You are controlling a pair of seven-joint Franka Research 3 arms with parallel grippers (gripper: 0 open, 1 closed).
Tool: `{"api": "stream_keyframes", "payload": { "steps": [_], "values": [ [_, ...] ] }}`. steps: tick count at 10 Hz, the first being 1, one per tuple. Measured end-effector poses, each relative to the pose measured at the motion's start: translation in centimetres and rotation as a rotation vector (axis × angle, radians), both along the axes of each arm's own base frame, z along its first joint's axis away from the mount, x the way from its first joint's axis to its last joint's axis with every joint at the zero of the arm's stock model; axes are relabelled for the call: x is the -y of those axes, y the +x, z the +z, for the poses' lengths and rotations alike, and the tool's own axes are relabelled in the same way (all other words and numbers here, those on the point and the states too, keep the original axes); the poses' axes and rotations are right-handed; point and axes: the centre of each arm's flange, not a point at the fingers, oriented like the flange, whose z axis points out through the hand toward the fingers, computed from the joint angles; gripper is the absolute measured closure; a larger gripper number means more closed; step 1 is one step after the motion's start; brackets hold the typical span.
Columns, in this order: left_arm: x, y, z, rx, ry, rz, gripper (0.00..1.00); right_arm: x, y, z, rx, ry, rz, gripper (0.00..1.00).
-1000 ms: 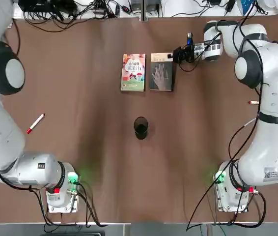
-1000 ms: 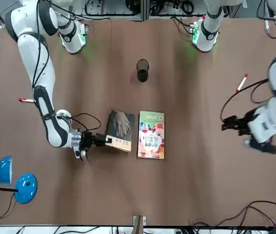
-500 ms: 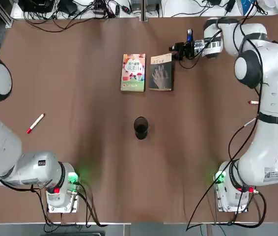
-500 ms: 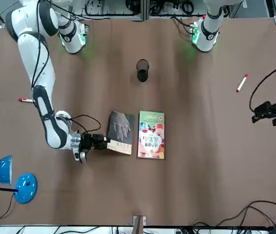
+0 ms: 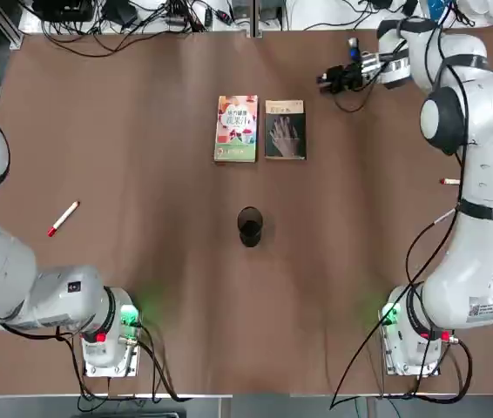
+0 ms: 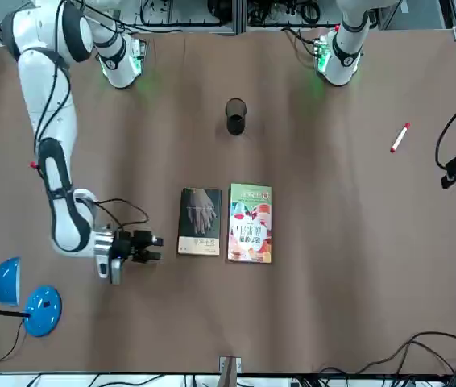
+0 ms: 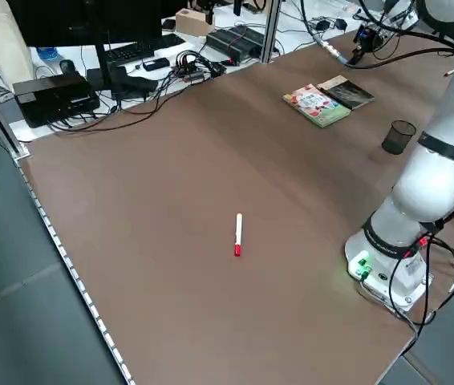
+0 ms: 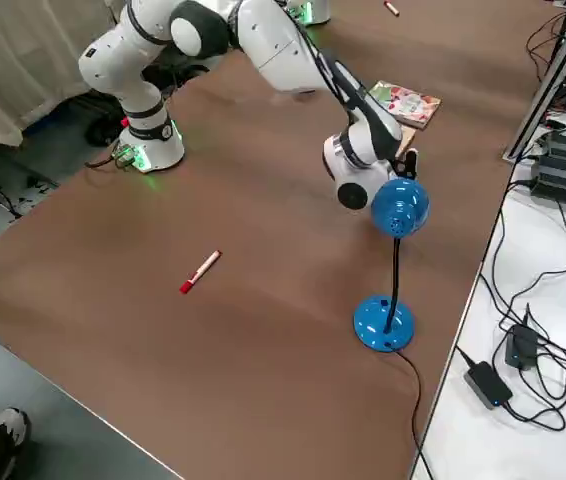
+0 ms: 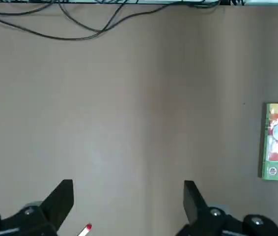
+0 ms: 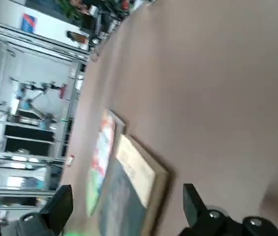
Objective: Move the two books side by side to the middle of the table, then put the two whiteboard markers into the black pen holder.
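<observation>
black pen holder (image 5: 249,226) upright, nothing inside, both red-capped markers (image 5: 64,218) on table (image 5: 142,174), right gripper (image 5: 332,78) fingers spread

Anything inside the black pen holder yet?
No marker sticks out of the black pen holder; its bottom is too dark to see. One whiteboard marker lies on the table, the other beside the right arm.

A white side bench (image 8: 523,330) runs along one edge of the brown tabletop, strewn with black cables (image 8: 538,395) and a power adapter (image 8: 485,378); a blue desk lamp (image 8: 391,262) stands near that edge. Pale curtains (image 8: 18,60) hang behind; the floor (image 7: 18,321) is grey; dark electronics boxes (image 7: 54,92) sit on a white counter.
</observation>
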Motion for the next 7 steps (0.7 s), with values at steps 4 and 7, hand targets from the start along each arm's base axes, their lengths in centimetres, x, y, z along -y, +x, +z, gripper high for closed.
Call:
{"api": "stream_keyframes", "payload": {
  "steps": [4, 7],
  "values": [
    [1.4, -2.2, 0.8, -0.073, 0.075, -0.036, 0.04, 12.6, 0.7, 8.2, 0.093, -0.375, 0.101, 0.01],
    [-4.3, -6.6, -4.3, -0.11, 0.082, -0.162, 0.04, 19.8, -1.6, 11.3, 0.035, -0.581, 0.13, 0.01]
  ]
}}
